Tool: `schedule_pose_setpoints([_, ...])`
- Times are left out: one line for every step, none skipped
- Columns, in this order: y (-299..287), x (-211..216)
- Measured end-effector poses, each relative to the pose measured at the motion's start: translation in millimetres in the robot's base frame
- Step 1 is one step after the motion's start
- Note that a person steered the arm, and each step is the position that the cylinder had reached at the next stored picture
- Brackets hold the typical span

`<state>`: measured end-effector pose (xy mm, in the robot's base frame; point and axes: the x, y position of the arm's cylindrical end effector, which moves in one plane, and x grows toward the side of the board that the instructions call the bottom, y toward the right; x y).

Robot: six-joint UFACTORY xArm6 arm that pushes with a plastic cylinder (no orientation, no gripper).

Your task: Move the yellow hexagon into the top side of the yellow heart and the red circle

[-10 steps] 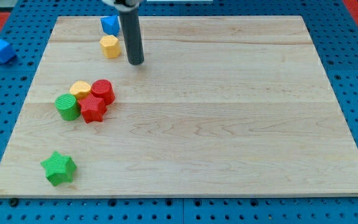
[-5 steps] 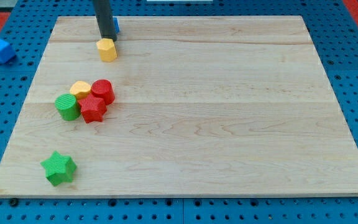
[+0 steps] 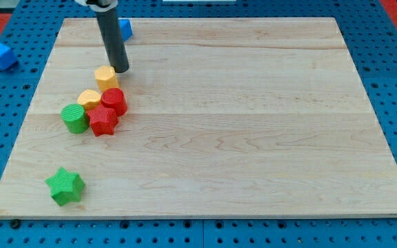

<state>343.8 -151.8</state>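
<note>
The yellow hexagon (image 3: 105, 76) rests against the top of the yellow heart (image 3: 89, 98) and the red circle (image 3: 114, 100). My tip (image 3: 120, 69) is just above and to the right of the hexagon, close to it; contact cannot be told. The dark rod rises from there to the view's top.
A red star-like block (image 3: 103, 120) and a green cylinder (image 3: 74, 118) sit in the same cluster below the heart. A green star (image 3: 65, 185) lies near the bottom left. A blue block (image 3: 124, 28) is behind the rod at the top; another blue block (image 3: 1, 55) lies off the board at left.
The yellow hexagon has been pushed down from near the top edge to the heart and the red circle. My tip went left, then down behind it.
</note>
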Motion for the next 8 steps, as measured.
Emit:
schedule_pose_setpoints([-1,21])
schedule_pose_setpoints([-1,36])
schedule_pose_setpoints([-1,2])
schedule_pose_setpoints([-36,-11])
schedule_pose_setpoints([-50,16])
schedule_pose_setpoints([-36,20])
schedule_pose_setpoints([-37,21])
schedule_pose_setpoints([4,-15])
